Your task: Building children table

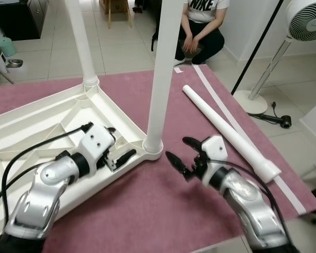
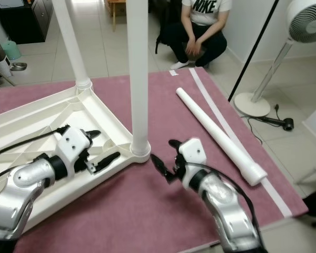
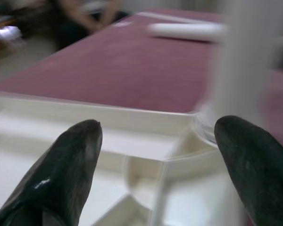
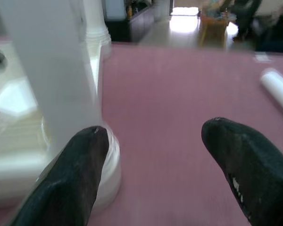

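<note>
An upturned white plastic tabletop (image 1: 47,118) lies on the maroon mat (image 1: 142,211), two white round legs (image 1: 162,74) standing fitted. A third white leg (image 1: 229,132) lies loose nearby, unfitted. Left claw (image 1: 111,142) and right claw (image 1: 183,154), both spread empty, flank the near leg's socket.

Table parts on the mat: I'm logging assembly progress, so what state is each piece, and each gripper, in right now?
Tabletop: upside down on the mat.
Near leg: upright, seated in its corner socket.
Far leg: upright, seated in its corner socket.
Loose leg: lying flat on the mat, unattached.
Left gripper: open, over the tabletop frame.
Right gripper: open, beside the near leg's base, holding nothing.
</note>
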{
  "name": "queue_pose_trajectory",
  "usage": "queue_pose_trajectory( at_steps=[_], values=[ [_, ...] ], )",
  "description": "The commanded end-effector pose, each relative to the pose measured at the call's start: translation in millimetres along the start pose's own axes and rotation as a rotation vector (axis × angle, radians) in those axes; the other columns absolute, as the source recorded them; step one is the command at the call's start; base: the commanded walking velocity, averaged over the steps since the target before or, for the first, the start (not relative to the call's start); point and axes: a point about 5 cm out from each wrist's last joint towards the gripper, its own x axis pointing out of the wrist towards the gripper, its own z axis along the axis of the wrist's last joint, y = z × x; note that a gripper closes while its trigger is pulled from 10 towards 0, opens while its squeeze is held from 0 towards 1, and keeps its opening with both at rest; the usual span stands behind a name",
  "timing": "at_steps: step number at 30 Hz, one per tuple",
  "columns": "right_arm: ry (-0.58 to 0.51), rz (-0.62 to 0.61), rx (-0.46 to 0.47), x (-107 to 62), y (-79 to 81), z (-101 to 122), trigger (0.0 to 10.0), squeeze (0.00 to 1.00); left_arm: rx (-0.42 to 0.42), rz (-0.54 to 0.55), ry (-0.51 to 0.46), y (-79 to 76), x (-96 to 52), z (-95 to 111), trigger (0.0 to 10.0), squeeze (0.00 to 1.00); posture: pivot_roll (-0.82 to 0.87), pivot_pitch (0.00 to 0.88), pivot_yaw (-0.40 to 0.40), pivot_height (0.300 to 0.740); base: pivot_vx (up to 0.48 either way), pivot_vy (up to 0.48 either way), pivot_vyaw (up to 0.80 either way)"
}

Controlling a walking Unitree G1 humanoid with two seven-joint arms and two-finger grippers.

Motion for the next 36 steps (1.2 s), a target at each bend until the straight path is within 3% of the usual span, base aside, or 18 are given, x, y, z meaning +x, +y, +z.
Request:
queue_pose_trajectory(
  at_steps=[1,5,16,22,24,26,27,36],
  values=[
    [0.015,-0.088,0.047,9.3,-3.0,-6.6,10.0,0.00,-0.034,0.119,0.040,4.4,5.2,-13.1,10.0,0.00,0.04,0.000,0.000,0.740,0.000,0.000,0.00],
    [0.022,-0.096,0.081,14.9,0.0,-7.1,10.0,0.00,-0.035,0.137,0.037,0.9,9.0,-15.2,10.0,0.00,0.03,0.000,0.000,0.740,0.000,0.000,0.00],
    [-0.025,-0.120,-0.012,15.2,-2.0,-4.2,10.0,0.00,0.007,0.121,0.016,1.2,12.5,-12.0,10.0,0.00,0.03,0.000,0.000,0.740,0.000,0.000,0.00],
    [0.009,0.013,-0.140,1.4,5.0,-9.8,10.0,0.00,0.040,0.037,0.010,4.7,-4.7,-7.5,10.0,0.00,0.04,0.000,0.000,0.740,0.000,0.000,0.00],
    [0.058,0.129,-0.203,-13.3,7.8,-17.2,10.0,0.00,0.095,0.011,0.017,11.0,-18.7,-5.3,10.0,0.00,0.04,0.000,0.000,0.740,0.000,0.000,0.00],
    [0.075,0.164,-0.218,-17.7,8.2,-19.7,10.0,0.00,0.121,0.008,0.020,13.2,-22.7,-5.0,10.0,0.00,0.05,0.000,0.000,0.740,0.000,0.000,0.00],
    [0.087,0.188,-0.228,-20.5,8.0,-21.3,10.0,0.00,0.154,0.002,0.034,16.0,-26.5,-5.6,10.0,0.00,0.05,0.000,0.055,0.740,0.000,0.000,0.00],
    [0.087,0.188,-0.228,-20.5,8.0,-21.3,10.0,0.00,0.154,0.002,0.034,16.0,-26.5,-5.6,10.0,0.00,0.05,0.000,0.055,0.740,0.000,0.000,0.00]
  ],
)
